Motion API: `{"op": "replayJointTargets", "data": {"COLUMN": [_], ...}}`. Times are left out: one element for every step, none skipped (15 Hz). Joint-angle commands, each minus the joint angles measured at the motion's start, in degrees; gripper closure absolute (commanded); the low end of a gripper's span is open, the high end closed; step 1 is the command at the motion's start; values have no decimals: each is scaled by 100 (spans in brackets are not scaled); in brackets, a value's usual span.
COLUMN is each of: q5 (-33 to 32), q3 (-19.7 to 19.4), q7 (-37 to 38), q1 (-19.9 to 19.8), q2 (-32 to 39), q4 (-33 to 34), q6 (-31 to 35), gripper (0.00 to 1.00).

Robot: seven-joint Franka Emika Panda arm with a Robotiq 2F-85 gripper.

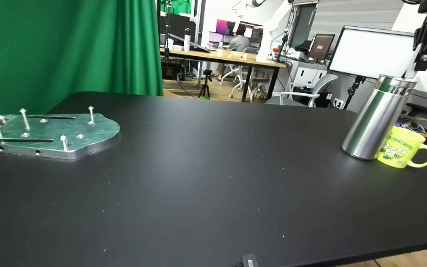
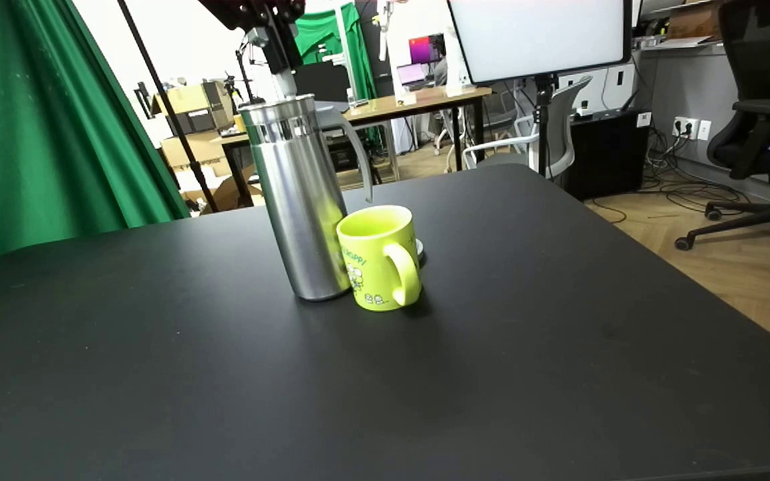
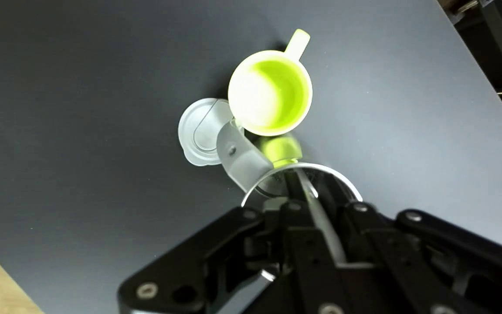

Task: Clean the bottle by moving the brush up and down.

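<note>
The silver bottle [image 1: 378, 118] stands on the black table with its mouth up. It appears to lean in both exterior views, and it also shows in an exterior view [image 2: 301, 207] with its grey handle. The wrist view shows its round rim [image 3: 307, 165]. My gripper [image 1: 419, 55] is just above the mouth, also in an exterior view [image 2: 281, 63]. It is shut on the brush, a pale slim handle [image 2: 285, 85] that also shows between the fingers in the wrist view [image 3: 324, 222]. The brush's lower end is inside the bottle; its bristles are hidden.
A yellow-green mug [image 2: 381, 260] stands close beside the bottle, possibly touching it. A grey lid [image 3: 205, 131] lies on the table [image 1: 198, 185] beside the mug. A metal plate with upright bolts [image 1: 61, 133] lies at the table's far end.
</note>
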Motion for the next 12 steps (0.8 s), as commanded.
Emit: {"op": "replayJointTargets", "data": {"q5": [-81,-54,-45,-15,22,11,-13,12,8,16,41,67], "q3": [80,98,122,150,166,183,200,201,199,185,161,130], "q7": [93,51,47,38,-4,-11,7,-16,-17,-28,-56,-73], "q1": [26,37,55,80,99,125,152,176,206,228,245,251], "q2": [-156,-226,-325,-468,-591,-743,-903,-1035,-1182,-1293,-1360,-1405], "q4": [0,-2,15,37,43,63,93,112,132,142,152,139], "q6": [-143,-177,-249,-349,-400,-486,-564,-611,-652,-671,-674,-652], "gripper": [96,96,96,96,96,96,96,96,96,96,96,96]}}
